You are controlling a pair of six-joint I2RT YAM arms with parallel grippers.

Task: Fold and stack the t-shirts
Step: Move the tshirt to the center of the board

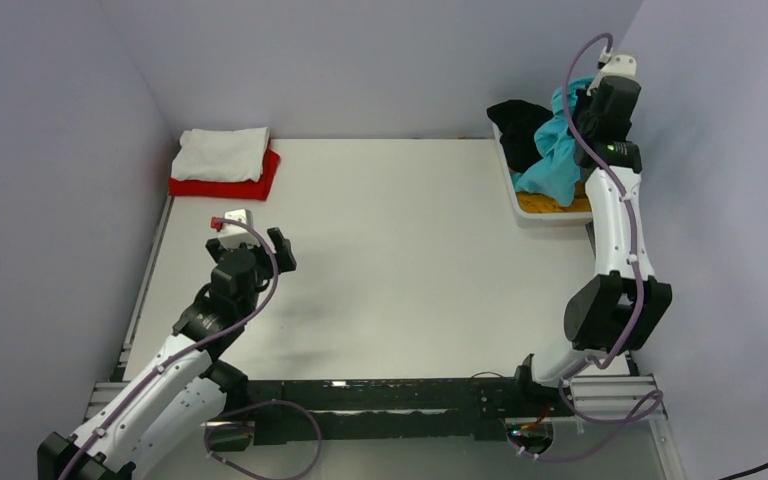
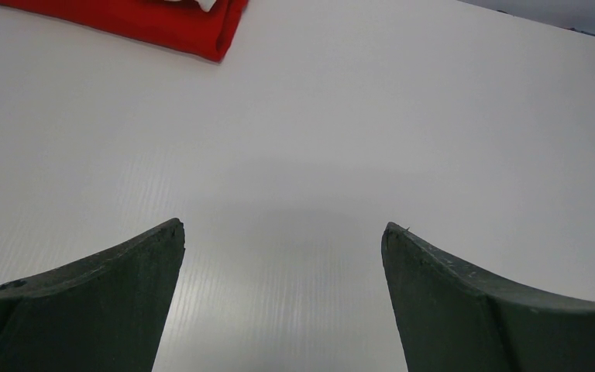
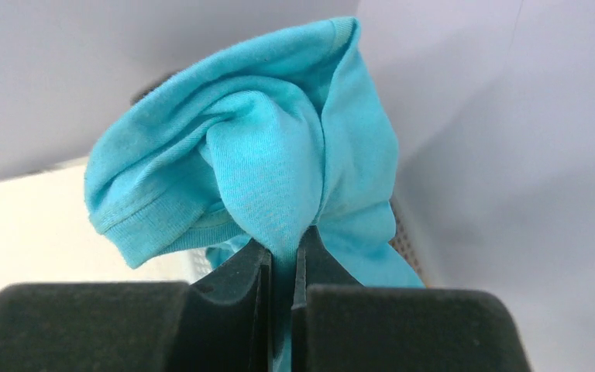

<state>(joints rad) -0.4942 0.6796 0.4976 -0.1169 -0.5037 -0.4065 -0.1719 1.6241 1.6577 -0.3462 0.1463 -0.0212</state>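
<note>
My right gripper (image 1: 582, 104) is shut on the teal t-shirt (image 1: 552, 155) and holds it bunched above the white basket (image 1: 513, 190) at the back right; the wrist view shows the cloth (image 3: 279, 167) pinched between the jaws (image 3: 285, 252). A black t-shirt (image 1: 520, 128) and a yellow-orange one (image 1: 550, 205) lie in the basket. A folded white t-shirt (image 1: 222, 153) lies on a folded red one (image 1: 260, 182) at the back left; the red one also shows in the left wrist view (image 2: 163, 23). My left gripper (image 1: 278, 250) is open and empty over the bare table (image 2: 283, 229).
Grey walls close the table on the left, back and right. The basket stands against the right wall. A black rail (image 1: 380, 395) with cables runs along the near edge between the arm bases.
</note>
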